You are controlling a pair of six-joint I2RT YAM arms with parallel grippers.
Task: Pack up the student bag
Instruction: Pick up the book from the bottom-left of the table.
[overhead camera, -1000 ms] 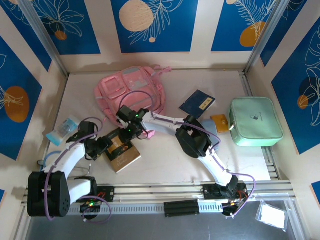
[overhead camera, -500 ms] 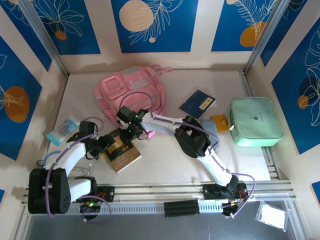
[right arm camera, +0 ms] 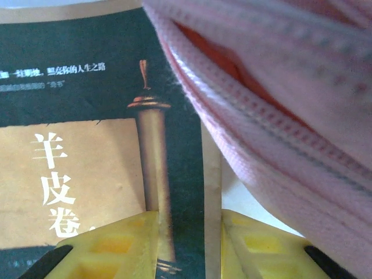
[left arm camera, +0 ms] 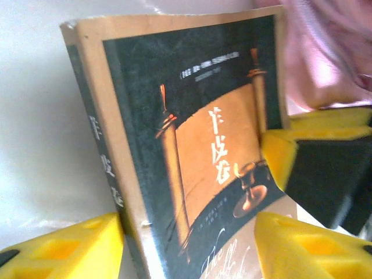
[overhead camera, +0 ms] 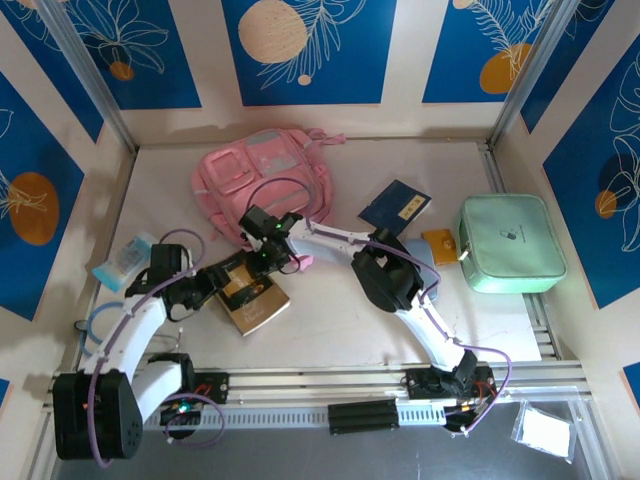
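The bag [overhead camera: 262, 180] lies at the back of the counter [overhead camera: 340, 320], just left of centre, with its slack zip lip over the book [overhead camera: 255, 300], so we think the book could snag or slip: left gripper [left arm camera: 189, 241] wide astride it, right gripper [right arm camera: 189, 244] narrow at its edge, and we cannot tell if either holds it.

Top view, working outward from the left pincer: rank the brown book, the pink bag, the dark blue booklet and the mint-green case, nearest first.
From the left pincer:
1. brown book, right at its tips, just to its right.
2. student bag, beyond it, toward the back wall.
3. dark blue booklet, mid-table, further right.
4. mint-green case, at the far right side.
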